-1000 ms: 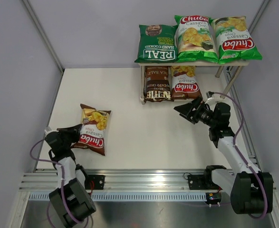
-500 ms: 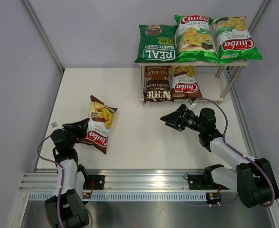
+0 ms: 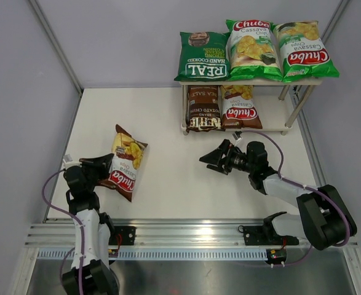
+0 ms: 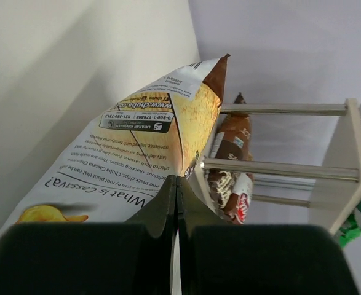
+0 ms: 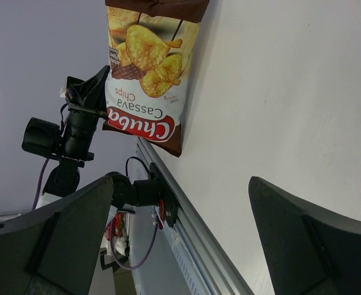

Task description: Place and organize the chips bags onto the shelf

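A brown-red Chuba chips bag hangs tilted at the table's left, and my left gripper is shut on its side edge. In the left wrist view the fingers pinch the bag's seam. My right gripper hovers open over mid-table, pointing left at that bag, with nothing between its jaws. On the shelf, the top board carries the dark green REAL bag and two light green Chuba bags. The lower board holds the Kettle bag and a brown-red Chuba bag.
The shelf stands at the back right against the wall, and its metal legs reach down to the table. An aluminium rail with the arm bases runs along the near edge. Grey walls close in the left and right sides.
My left gripper has lifted the brown-red bag by its edge and carried it slightly right, tilting it up. My right arm swung left and lower toward mid-table, still open.
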Robot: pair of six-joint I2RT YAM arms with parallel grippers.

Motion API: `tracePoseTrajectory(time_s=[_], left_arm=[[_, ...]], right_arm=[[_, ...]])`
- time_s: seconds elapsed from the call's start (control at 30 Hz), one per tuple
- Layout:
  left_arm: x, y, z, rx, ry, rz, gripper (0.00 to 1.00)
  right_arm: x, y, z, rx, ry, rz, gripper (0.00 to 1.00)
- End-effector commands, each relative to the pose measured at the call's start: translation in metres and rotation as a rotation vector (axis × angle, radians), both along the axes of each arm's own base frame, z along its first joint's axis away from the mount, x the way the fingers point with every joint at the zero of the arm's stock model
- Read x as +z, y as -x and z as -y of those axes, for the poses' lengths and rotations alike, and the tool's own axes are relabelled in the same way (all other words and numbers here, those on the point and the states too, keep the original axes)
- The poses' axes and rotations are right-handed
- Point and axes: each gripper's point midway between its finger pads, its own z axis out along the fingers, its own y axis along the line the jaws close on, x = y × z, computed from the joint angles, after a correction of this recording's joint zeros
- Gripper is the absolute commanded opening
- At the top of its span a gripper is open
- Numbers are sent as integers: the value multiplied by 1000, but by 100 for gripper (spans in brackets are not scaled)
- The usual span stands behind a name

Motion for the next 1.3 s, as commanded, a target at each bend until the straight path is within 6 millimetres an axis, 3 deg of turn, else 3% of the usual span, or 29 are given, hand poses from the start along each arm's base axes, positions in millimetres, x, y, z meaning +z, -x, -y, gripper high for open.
tracePoseTrajectory(time_s=[0.0,0.23,0.27,0.33,0.43,0.47,0.6,0.63,0.77,0.93,1.0,1.13,1.17,1.27], left_arm=[[12,-2,-11,4,-189,-10,0],[-33,-4,-17,-123,-324,-240,0],[-39,-2,-17,-139,-323,-276,5],[-37,-4,-20,-153,-368,-294,37],[-39,-3,-22,-181,-416,-318,49],[-37,-4,-22,-194,-419,-323,66],[-42,-4,-16,-271,-423,-351,96],[-45,-2,-15,-290,-433,-366,98],[-62,3,-12,-338,-433,-425,99],[-75,8,18,-446,-412,-400,99],[-73,5,19,-435,-411,-373,97],[-83,13,18,-373,-376,-385,73],[-78,10,17,-350,-379,-350,60],[-71,8,19,-302,-340,-304,47]], right_arm=[[5,-9,-7,-6,23,51,99],[5,-10,-4,-16,62,66,99],[6,-11,-4,-18,66,72,99],[8,-12,-3,-21,74,77,99],[9,-12,-2,-24,83,83,100],[9,-12,-1,-25,85,88,99],[11,-10,-1,-18,85,94,99],[12,-9,-1,-18,88,101,100],[13,-7,1,-16,96,112,100],[17,-6,0,-12,90,129,99],[17,-6,0,-7,88,130,100],[17,-5,0,-4,84,128,99],[17,-5,-1,-2,84,128,100],[18,-4,-1,-1,81,130,99]])
